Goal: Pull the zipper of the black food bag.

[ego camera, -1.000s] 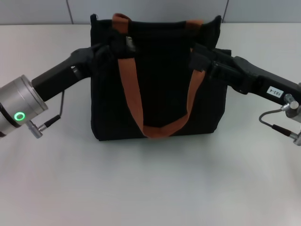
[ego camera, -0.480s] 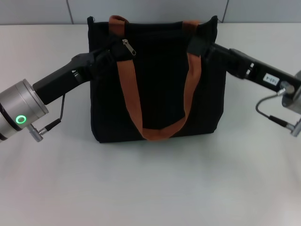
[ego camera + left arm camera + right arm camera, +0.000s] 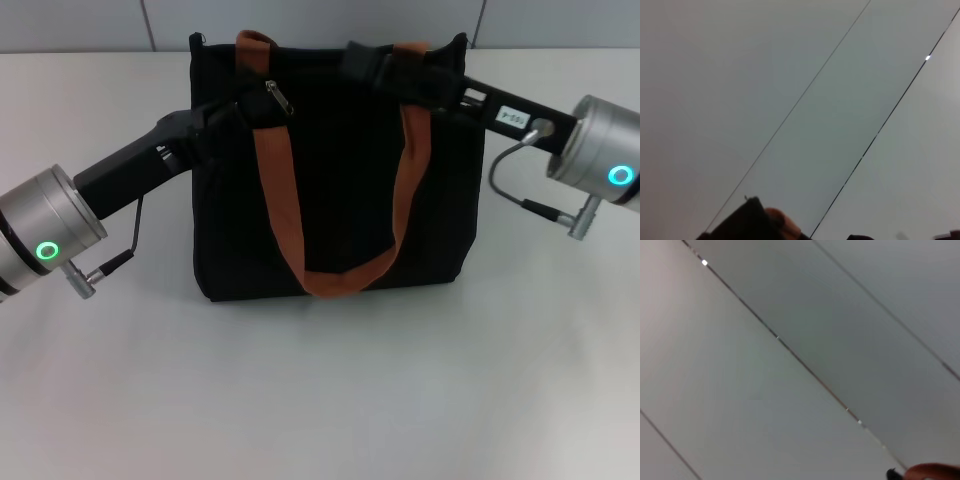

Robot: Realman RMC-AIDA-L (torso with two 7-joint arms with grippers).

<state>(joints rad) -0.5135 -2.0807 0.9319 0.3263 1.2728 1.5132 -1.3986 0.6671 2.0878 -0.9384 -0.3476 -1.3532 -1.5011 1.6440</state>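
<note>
My left gripper (image 3: 235, 110) braces the top left edge of the black food bag (image 3: 330, 200), just beside the zipper (image 3: 278, 98); my right gripper (image 3: 365, 62) reaches along the top edge; I cannot tell either's finger state

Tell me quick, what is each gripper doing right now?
Left gripper: at the bag's upper left corner beside the zipper pull; cannot tell.
Right gripper: at the bag's top edge; cannot tell.

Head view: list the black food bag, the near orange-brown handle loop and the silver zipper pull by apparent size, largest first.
1. black food bag
2. orange-brown handle loop
3. zipper pull, by far the smallest
</note>
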